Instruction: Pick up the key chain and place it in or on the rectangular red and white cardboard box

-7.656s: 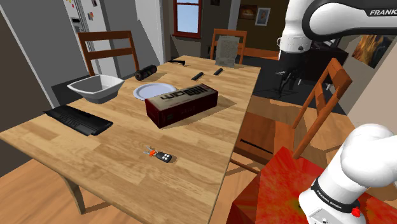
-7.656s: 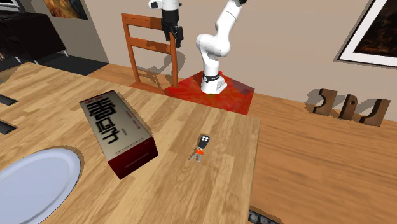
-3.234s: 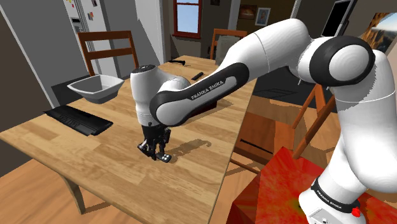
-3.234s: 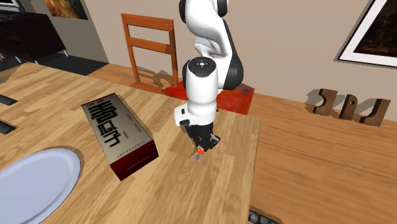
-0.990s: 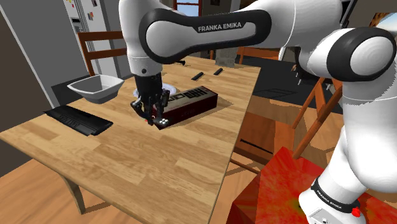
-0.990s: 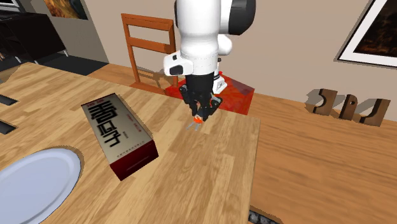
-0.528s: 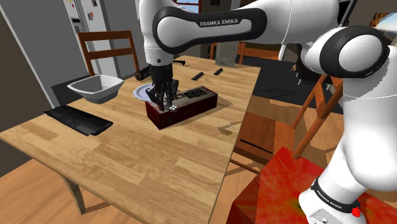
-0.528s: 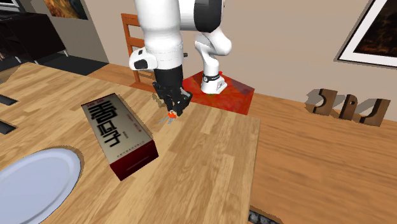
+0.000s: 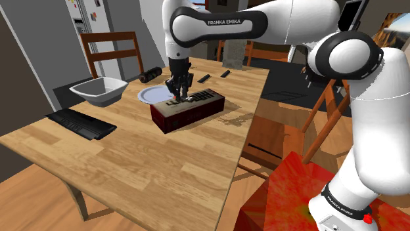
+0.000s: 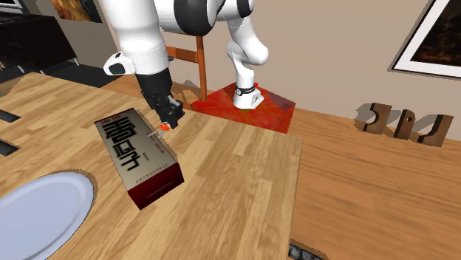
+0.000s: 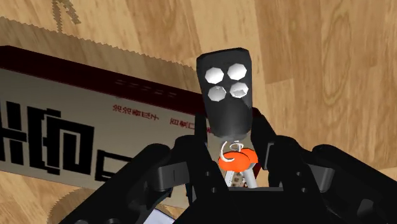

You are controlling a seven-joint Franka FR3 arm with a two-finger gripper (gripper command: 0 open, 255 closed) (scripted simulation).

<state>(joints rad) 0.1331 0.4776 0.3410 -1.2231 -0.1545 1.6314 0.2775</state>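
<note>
My black gripper (image 9: 179,92) is shut on the key chain (image 11: 229,95), a black fob with four pale buttons, an orange ring and silver keys. It hangs just above the long dark red box (image 9: 190,109) with a pale lettered top, near one end of that box. In the second exterior view the gripper (image 10: 167,117) holds the key chain (image 10: 162,128) over the box's (image 10: 140,155) far edge. In the wrist view the fingers (image 11: 178,167) clasp the orange ring, and the box (image 11: 76,127) lies beneath.
On the wooden table (image 9: 131,164) stand a white bowl (image 9: 98,90), a pale plate (image 9: 152,96), a black flat keyboard-like slab (image 9: 80,123) and small dark items (image 9: 205,77) at the far end. Wooden chairs (image 9: 112,52) stand around. The red stand (image 9: 296,197) sits at the lower right.
The arm has carried the key chain from beside the box's near end to over the box's top, moving toward the far side of the table. The grip stays shut.
</note>
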